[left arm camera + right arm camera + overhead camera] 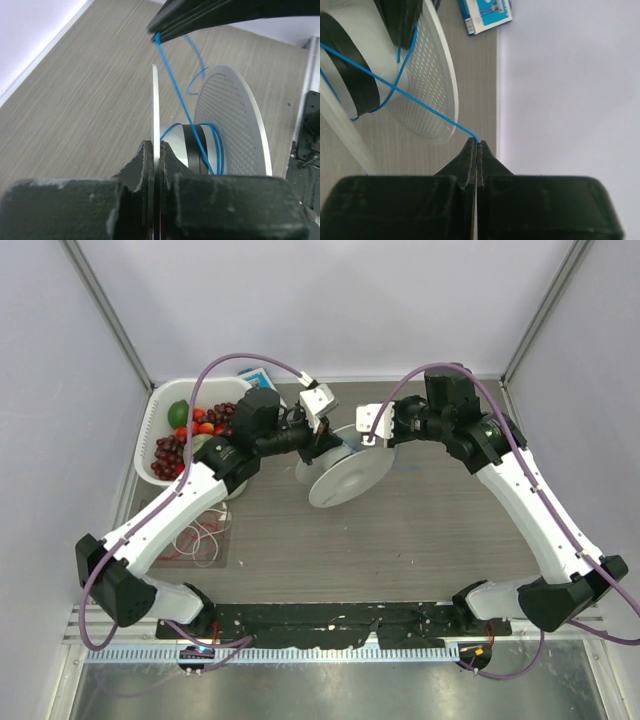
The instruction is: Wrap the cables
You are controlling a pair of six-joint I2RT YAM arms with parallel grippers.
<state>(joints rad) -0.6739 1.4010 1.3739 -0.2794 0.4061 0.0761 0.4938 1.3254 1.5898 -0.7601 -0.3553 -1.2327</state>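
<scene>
Jaws of the right gripper [477, 145] clenched on the blue cable [420, 105], which runs straight to the white spool [432, 85]; left gripper [159, 150] grasping the spool's near flange [155, 110] at its rim; spool between both grippers; red and white cables [200, 535] looped on the table [400, 540] beside the left arm.

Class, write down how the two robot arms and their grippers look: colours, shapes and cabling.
The left arm and right arm have white links with black joint housings; a purple hose loops along each. The left gripper and right gripper are black, tapering to thin tips.
</scene>
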